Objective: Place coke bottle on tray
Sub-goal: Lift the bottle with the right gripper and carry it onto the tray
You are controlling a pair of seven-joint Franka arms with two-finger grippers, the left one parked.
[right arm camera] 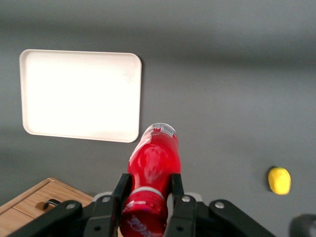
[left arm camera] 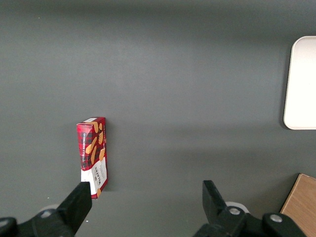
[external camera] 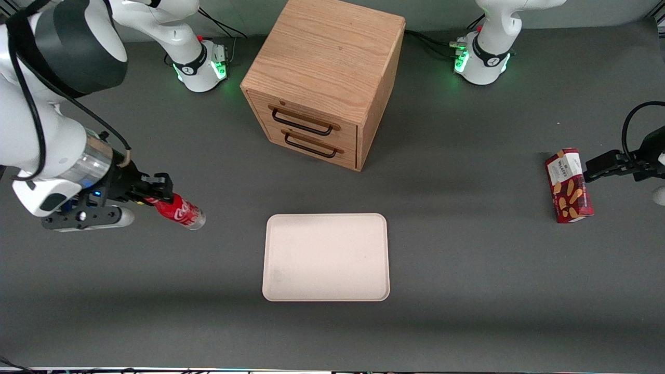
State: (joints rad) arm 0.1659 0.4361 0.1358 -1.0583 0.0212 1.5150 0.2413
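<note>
The right arm's gripper is clamped on the small red coke bottle, carrying it clear of the table at the pale cream-pink flat tray's ten o'clock. Pickup looks done; transfer and set-down remain.

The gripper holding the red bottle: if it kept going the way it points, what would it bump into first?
Probably the tray. The gripper holds the coke bottle pointing toward it, with only bare table between. Its height is unclear, so it might pass above.

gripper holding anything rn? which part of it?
Yes: the gripper is shut on the coke bottle, pinching it near the cap end, clear base pointing away.
</note>
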